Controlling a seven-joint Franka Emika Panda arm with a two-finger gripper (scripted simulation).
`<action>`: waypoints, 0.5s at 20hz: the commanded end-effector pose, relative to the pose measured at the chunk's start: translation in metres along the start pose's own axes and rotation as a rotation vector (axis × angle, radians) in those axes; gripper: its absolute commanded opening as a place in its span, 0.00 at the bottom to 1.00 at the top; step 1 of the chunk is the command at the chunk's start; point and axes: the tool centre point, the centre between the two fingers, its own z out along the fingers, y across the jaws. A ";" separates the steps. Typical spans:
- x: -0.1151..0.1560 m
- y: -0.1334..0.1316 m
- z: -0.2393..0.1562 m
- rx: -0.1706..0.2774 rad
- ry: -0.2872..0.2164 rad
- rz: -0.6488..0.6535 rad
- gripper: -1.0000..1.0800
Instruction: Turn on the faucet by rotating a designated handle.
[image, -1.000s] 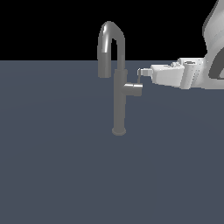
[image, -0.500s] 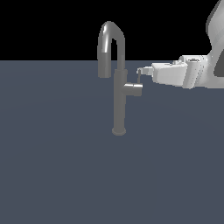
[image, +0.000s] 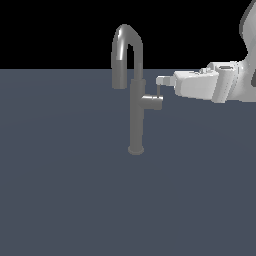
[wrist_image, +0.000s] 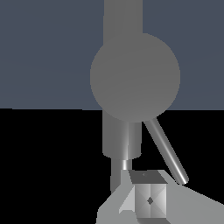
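The faucet (image: 136, 120) is a tall grey column with a round base and a hooked gooseneck spout (image: 127, 37). The handle (image: 151, 102) is a short side cylinder pointing to the exterior view's right, with a thin lever rod (image: 158, 91) rising from it. My gripper (image: 162, 80) reaches in from the exterior view's right, shut and empty, with its fingertips at the top of the rod. In the wrist view the cylinder's round end (wrist_image: 134, 76) faces me. The rod (wrist_image: 168, 153) slants to end right beside my gripper (wrist_image: 148, 199). I cannot tell if they touch.
The faucet stands on a flat dark blue-grey floor (image: 60, 200). My white arm (image: 235, 80) fills the upper part of the exterior view's right.
My gripper has shifted slightly up and toward the faucet, ending at the top of the lever rod. The faucet column has not moved.
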 end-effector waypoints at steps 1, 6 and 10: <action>0.004 0.007 0.000 -0.002 -0.001 0.004 0.00; 0.014 0.027 0.000 -0.005 -0.003 0.010 0.00; 0.009 0.027 0.000 -0.003 -0.003 -0.009 0.00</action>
